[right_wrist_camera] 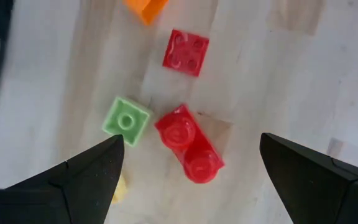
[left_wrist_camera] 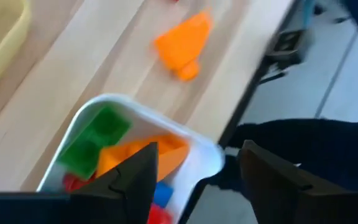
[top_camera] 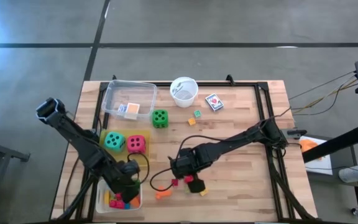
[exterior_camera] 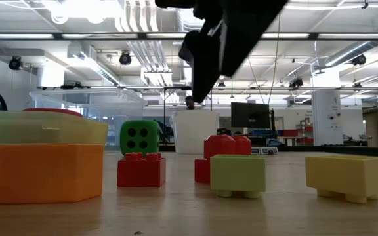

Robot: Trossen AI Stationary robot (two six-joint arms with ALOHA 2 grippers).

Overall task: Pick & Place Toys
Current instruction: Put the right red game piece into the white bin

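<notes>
Pale wooden planks make up the bench (top_camera: 241,149), and from above we see the whole layout. The left gripper (top_camera: 127,185) hangs over a white tray (top_camera: 102,200) at the near-left edge, which holds mixed small blocks. The right gripper (top_camera: 185,171) hovers over a cluster of blocks near the front middle. A clear tray (top_camera: 114,93) at the back left holds a card pack (top_camera: 129,110); a green die (top_camera: 160,117) sits beside it, a teal die (top_camera: 114,141) and a pink die (top_camera: 137,144) sit on a yellow tray (top_camera: 146,135). A white cup (top_camera: 184,91) and another card pack (top_camera: 214,102) stand at the back; we cannot read any print on the packs.

Only the low view shows heights: a red block (exterior_camera: 141,170) in front of the green die, a pale green block (exterior_camera: 237,174), a yellow block (exterior_camera: 346,177) and a large orange block (exterior_camera: 41,172) close at the left. An arm hangs from above.

From the left wrist we look between that gripper's fingers (left_wrist_camera: 135,180), partly open and empty, onto the white tray's green, orange, blue and red blocks, with an orange block (left_wrist_camera: 182,43) on the bench beyond.

From the right wrist we see its fingers (right_wrist_camera: 92,174) spread wide and empty above a long red block (right_wrist_camera: 188,143), a small green block (right_wrist_camera: 125,121) just beside it, and a square red block (right_wrist_camera: 186,52) farther off.
</notes>
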